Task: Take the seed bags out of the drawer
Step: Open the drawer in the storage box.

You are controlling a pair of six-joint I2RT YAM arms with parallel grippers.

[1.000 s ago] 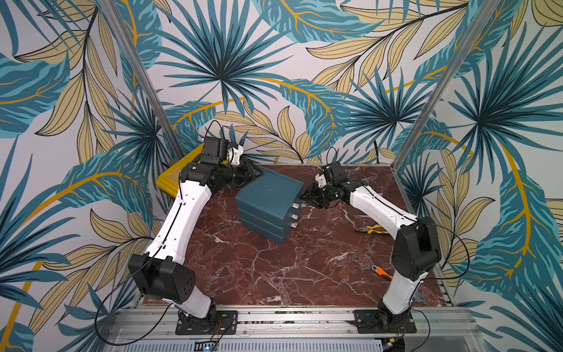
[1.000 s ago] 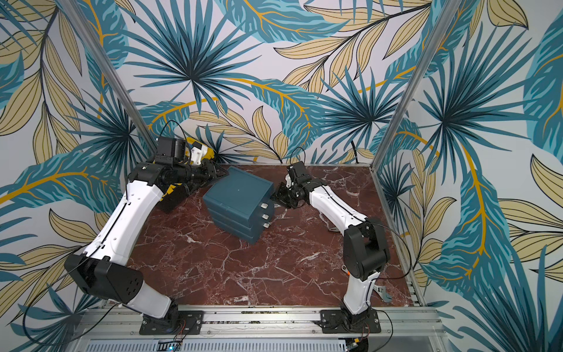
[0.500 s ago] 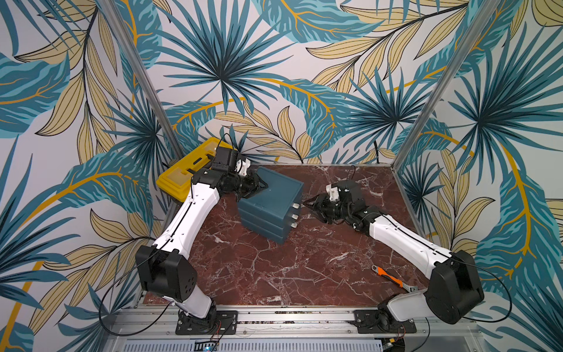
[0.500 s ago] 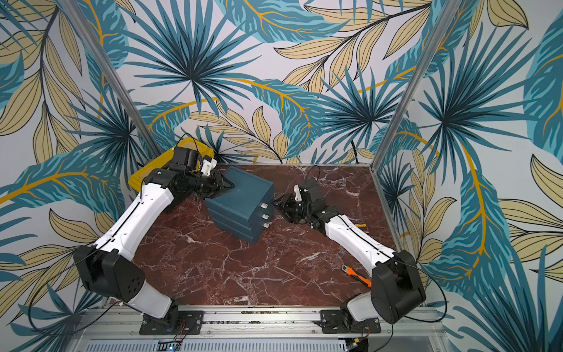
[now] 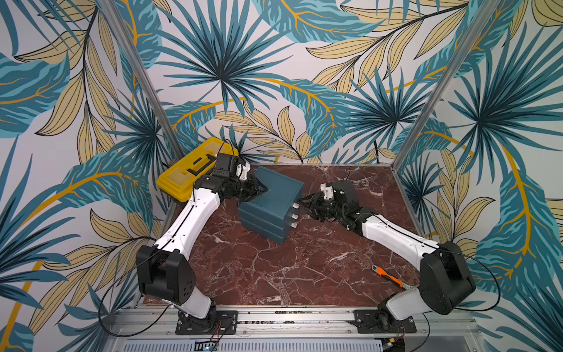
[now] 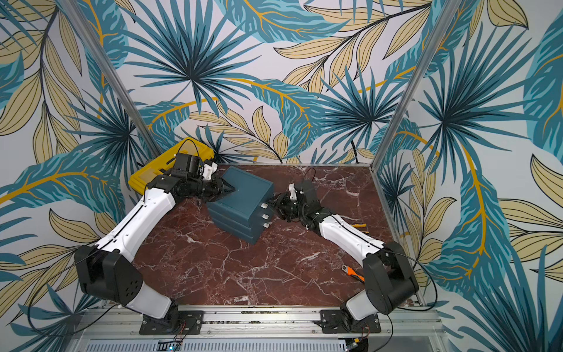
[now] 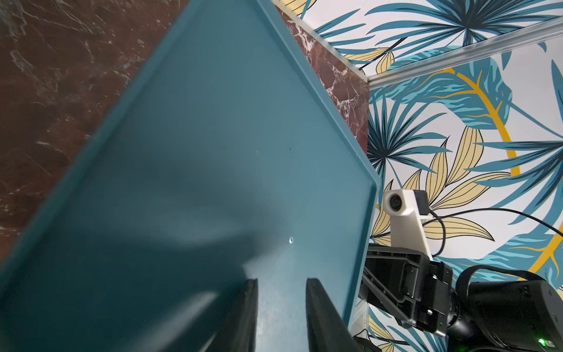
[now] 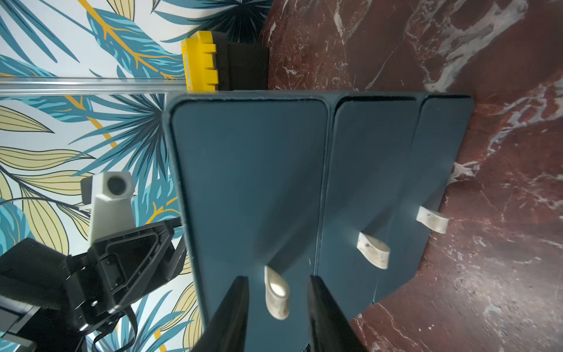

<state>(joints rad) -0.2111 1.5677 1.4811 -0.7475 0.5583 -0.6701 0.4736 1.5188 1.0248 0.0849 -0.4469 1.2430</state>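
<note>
Straddling the white handle (image 8: 276, 297) of the top drawer (image 8: 243, 183), the right gripper (image 8: 276, 278) stands partly open, a gap showing either side of the handle and nothing clamped, while the left gripper (image 7: 281, 282), fingers (image 7: 248, 304) narrowly parted and empty, lies low over the flat top of the teal drawer unit (image 5: 278, 189) near its middle. All three drawers are shut, so the seed bags are hidden in every view. Around the unit spreads the red marble worktop (image 5: 289, 274) — a yellow toolbox (image 5: 185, 175) sits at its far left corner.

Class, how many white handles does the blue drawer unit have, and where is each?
3 on the unit: top handle between the right gripper's open jaws, middle handle, bottom handle. None seems hidden.
</note>
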